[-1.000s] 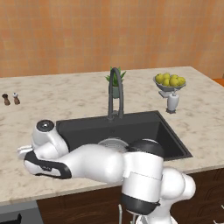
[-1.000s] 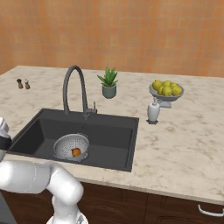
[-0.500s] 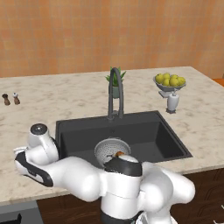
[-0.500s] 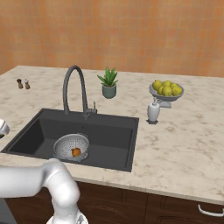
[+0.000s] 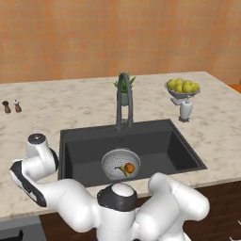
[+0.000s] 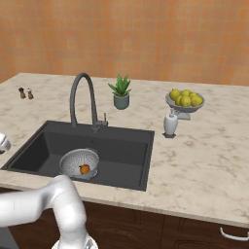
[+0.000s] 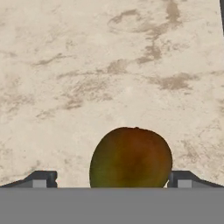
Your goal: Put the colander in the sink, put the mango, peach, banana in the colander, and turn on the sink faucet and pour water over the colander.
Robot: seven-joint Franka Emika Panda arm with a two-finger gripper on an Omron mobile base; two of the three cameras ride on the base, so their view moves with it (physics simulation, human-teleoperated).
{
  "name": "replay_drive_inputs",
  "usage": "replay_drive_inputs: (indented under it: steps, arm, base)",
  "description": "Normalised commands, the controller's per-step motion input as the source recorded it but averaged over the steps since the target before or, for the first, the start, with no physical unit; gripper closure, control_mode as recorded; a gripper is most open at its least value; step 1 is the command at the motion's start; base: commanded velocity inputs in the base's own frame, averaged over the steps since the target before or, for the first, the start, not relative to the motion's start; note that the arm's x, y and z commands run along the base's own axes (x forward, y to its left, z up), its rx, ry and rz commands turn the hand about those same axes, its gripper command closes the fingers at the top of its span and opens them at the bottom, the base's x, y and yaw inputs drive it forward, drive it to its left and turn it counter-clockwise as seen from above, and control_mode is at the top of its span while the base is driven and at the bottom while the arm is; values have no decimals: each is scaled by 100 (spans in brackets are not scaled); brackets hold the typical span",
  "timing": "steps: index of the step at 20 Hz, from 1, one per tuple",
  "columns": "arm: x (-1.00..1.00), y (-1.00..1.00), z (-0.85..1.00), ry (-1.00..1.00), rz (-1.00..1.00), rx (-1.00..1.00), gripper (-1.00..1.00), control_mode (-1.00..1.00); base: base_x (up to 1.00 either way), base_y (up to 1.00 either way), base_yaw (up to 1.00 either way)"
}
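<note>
The mango (image 7: 131, 157) lies on the marble counter (image 7: 109, 65), low in the hand view, between the two dark fingertips (image 7: 41, 178). The gripper (image 7: 111, 180) stands wide, a tip on either side of the fruit with counter showing between the left tip and the skin but none at the right tip, so nothing is gripped. Beyond the mango the stone runs bare to the top of that view, and a thin dark edge cuts the upper right corner (what it belongs to cannot be told).

The base views give the wider layout. The arm (image 5: 42, 183) bends low over the counter strip left of the sink (image 5: 164, 141), near the front edge; its hand end is hidden behind its own links there. The colander (image 5: 120, 164) sits on the sink floor toward the front wall, left of centre, leaving the right half of the basin open. In it lie the peach (image 5: 130, 168) and, just beside it, a thin yellow curve that is the banana (image 5: 122, 169); from the right base view the peach (image 6: 84, 169) is plain but the banana is too small to make out. The faucet (image 5: 124, 101) rises at the back rim, its spout arching forward over the basin. Behind it stands a potted plant (image 6: 120, 92). To the right, well clear of the sink, are a white dispenser (image 6: 170, 123) and a fruit bowl (image 6: 184, 100). Two small shakers (image 5: 12, 106) stand far left at the back.
</note>
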Motion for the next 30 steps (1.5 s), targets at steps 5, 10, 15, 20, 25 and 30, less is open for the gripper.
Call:
replay_drive_inputs:
  steps: [5,10,15,20,25,30]
  arm:
    - [15,0,-31,0,-4,0,-100,-100]
    - [10,0,-31,2,-5,0,100,-100]
    - [4,1,-8,7,-4,0,100,-100]
    - [-5,-41,28,6,0,0,100,-100]
    - [-27,-79,30,0,0,0,100,-100]
    - [-20,-84,5,1,0,0,100,-100]
  base:
    - [0,0,0]
    - [0,0,0]
    - [0,0,0]
    - [0,0,0]
    - [0,0,0]
    - [0,0,0]
